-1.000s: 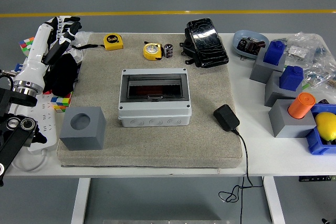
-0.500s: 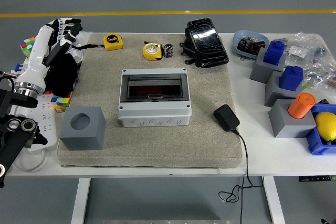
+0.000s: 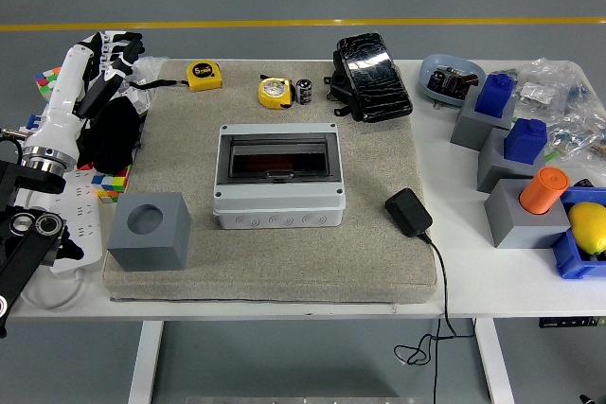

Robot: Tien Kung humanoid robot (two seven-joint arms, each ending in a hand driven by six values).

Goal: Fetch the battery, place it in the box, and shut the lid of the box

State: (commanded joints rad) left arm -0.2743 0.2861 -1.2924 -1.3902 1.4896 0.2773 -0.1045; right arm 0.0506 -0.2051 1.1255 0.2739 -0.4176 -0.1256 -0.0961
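1. Nothing has changed over the last second: my left arm has stayed still along the table's left edge. Nothing on the table has moved.
2. I read that as the approach not yet begun; the fetch has not started, and no step of the task is done.
3. Left hand: its fingers look loosely extended near the far-left corner and grip nothing. My right arm is out of view.
4. The battery (image 3: 304,91) stands upright near the mat's far edge, just beside the yellow tape measure (image 3: 275,92) on its left and close to the black device (image 3: 372,65) on its right.
5. The box (image 3: 278,177) sits mid-mat. Its dark window flap is down.
6. Room to move: the mat is open between the left hand and the battery, apart from a second tape measure (image 3: 204,74) near the far-left edge.
7. Tight spots, in my judgement: the tape measure touching distance from the battery, and the grey cube (image 3: 149,231) at the mat's near-left corner under my arm's sweep.
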